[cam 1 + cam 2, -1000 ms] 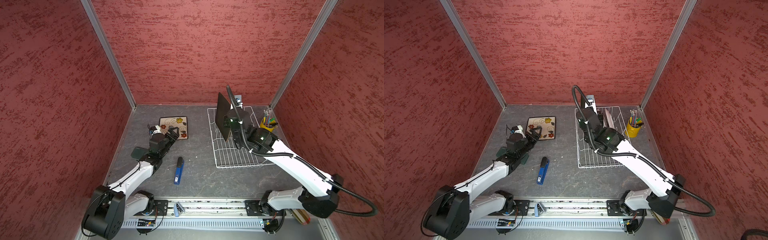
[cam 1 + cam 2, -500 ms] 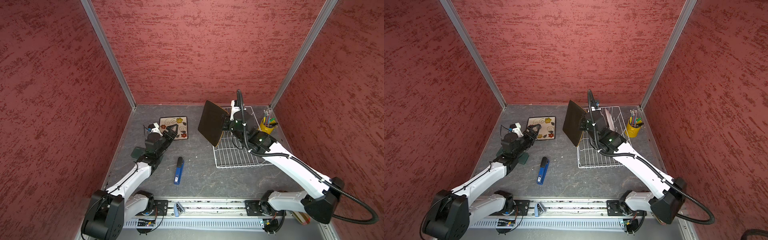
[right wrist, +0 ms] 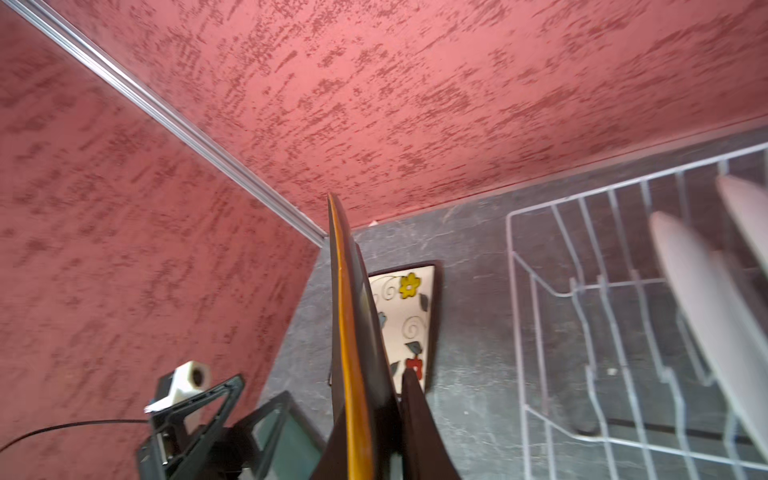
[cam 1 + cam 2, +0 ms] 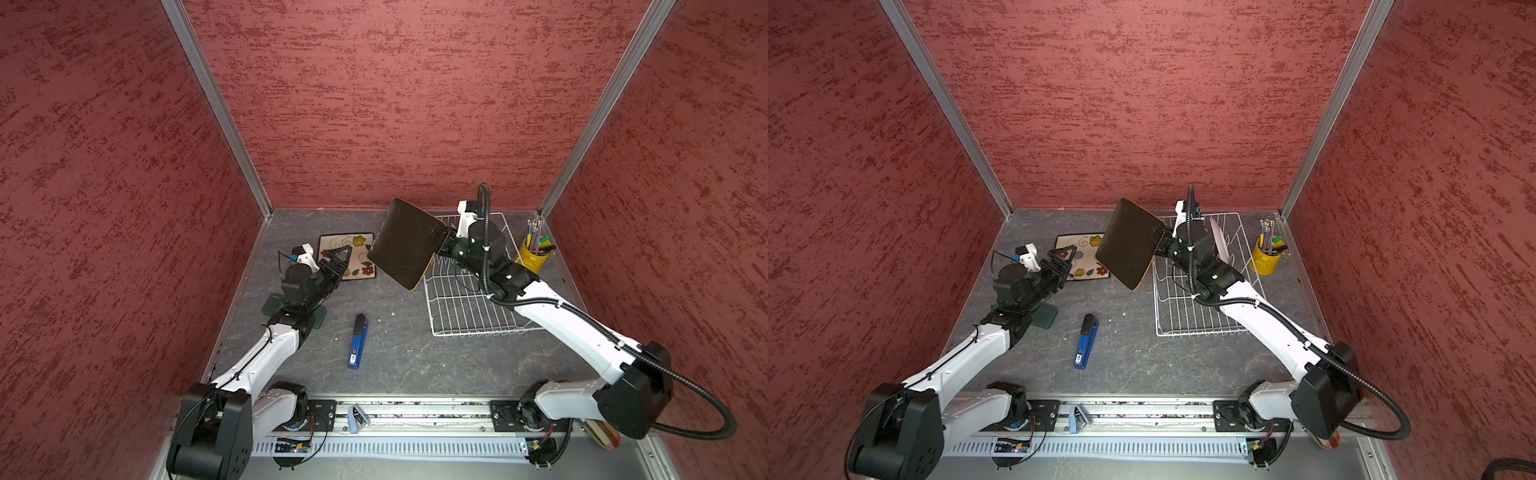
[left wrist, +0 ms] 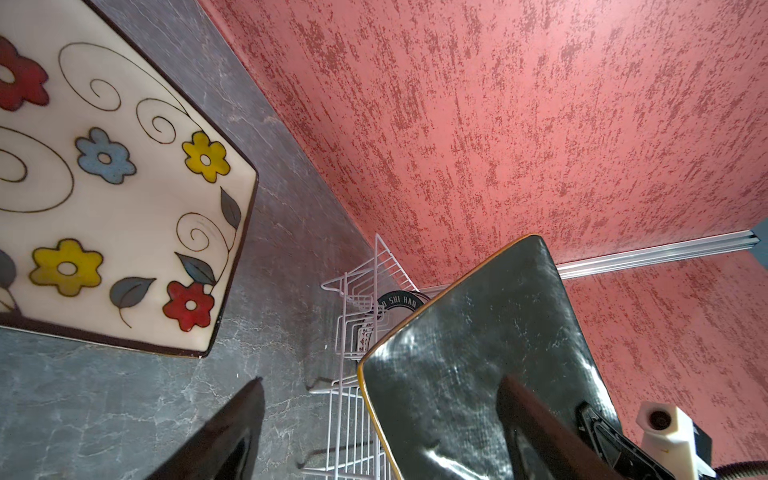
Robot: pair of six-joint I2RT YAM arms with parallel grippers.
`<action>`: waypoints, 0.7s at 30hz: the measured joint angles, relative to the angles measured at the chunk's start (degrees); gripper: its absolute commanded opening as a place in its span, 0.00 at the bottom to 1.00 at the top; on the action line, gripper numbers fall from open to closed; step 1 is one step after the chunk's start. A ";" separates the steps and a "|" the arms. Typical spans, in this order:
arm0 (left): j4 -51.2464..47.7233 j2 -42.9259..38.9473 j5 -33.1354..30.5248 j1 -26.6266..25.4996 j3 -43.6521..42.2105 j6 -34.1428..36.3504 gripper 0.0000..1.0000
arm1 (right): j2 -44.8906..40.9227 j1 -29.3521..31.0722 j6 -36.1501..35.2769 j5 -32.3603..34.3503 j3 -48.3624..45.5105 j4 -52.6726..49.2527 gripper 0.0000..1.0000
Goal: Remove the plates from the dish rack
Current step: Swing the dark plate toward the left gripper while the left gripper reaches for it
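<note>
We see the right end effector (image 4: pixel 436 240) pinching a dark square plate (image 4: pixel 405 245) by its edge, tilted just left of the dish rack (image 4: pixel 465 307) (likely clearing its prongs); the left end effector (image 4: pixel 338 256) hovers spread.

My right end effector (image 4: pixel 439 243) pinches one edge of a large square plate (image 4: pixel 405 245). It hangs tilted above the table (image 4: pixel 395 340), dark brown back upward, orange rim showing, just beside the dish rack (image 4: pixel 465 309). The second square plate (image 4: pixel 362 254) lies flat nearby, cream flowered face up. In the far end of the white wire rack, white round plates (image 4: pixel 1219 243) stand on edge.
</note>
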 measured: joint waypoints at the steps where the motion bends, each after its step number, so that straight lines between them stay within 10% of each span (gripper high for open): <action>1: 0.00 0.00 0.26 0.00 0.02 -0.17 0.88 | 0.04 -0.11 0.72 -0.37 -1.01 1.55 0.00; 21: 8.70 3.85 6.05 -0.09 0.22 -6.80 0.88 | 0.09 -1.66 14.38 -1.29 -15.43 25.29 0.00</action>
